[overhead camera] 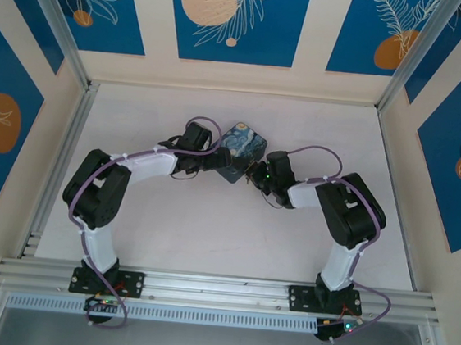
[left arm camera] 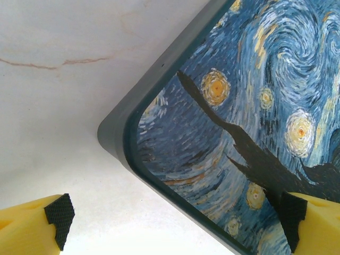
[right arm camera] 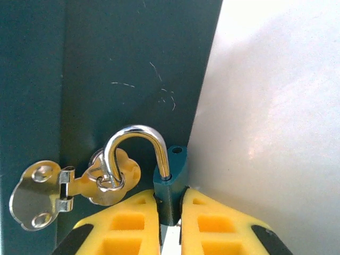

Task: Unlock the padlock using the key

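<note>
The small blue-grey padlock (right arm camera: 171,175) hangs at the dark side wall of the Starry-Night tin (right arm camera: 106,64). My right gripper (right arm camera: 171,199) is shut on its body, one yellow finger on each side. One leg of its chrome shackle (right arm camera: 133,132) sits in the body. The other leg passes through the ring of the tin's hasp (right arm camera: 109,180), and one hole in the top of the body stands empty. The key is hidden. My left gripper (left arm camera: 175,223) is open astride a corner of the tin's lid (left arm camera: 239,106). From above, both grippers meet at the tin (overhead camera: 243,145).
The hasp's silver hinge plate (right arm camera: 32,199) is fixed to the tin wall left of the padlock. The white tabletop (overhead camera: 207,236) spreads around the tin. Aluminium frame rails (overhead camera: 218,291) and patterned walls enclose the table.
</note>
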You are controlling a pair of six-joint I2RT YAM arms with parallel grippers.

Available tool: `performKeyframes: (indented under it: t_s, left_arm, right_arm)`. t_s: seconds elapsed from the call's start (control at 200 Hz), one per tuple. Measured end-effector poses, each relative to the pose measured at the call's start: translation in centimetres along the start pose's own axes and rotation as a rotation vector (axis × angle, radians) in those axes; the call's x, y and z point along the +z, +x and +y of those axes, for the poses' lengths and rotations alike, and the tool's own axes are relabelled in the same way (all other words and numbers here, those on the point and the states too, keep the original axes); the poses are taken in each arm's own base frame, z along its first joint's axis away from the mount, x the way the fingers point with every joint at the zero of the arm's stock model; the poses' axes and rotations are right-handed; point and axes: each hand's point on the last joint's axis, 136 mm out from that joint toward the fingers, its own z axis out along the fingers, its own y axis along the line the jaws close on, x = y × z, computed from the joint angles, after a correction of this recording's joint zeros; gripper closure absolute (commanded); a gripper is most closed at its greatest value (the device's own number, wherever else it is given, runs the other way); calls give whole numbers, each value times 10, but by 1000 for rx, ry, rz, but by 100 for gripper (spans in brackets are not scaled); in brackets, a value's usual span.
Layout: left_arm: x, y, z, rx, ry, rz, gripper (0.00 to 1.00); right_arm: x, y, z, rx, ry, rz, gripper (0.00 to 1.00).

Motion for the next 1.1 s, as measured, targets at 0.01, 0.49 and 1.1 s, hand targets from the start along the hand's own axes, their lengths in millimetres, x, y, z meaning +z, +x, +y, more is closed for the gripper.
performKeyframes:
  t_s: [0.01,0.49,1.1]
  left_arm:
    - [0,0,0,0,0,0,1]
    - [3,-1,-2,-10,9,-5,3]
    - [5,-3,-4,-20,23,-10,4]
  right_arm:
    - [0,0,0,-1,0,-1,93]
    - [0,-8,4,26,77,-10,100]
    - [-11,-70,13,154,238,-152,100]
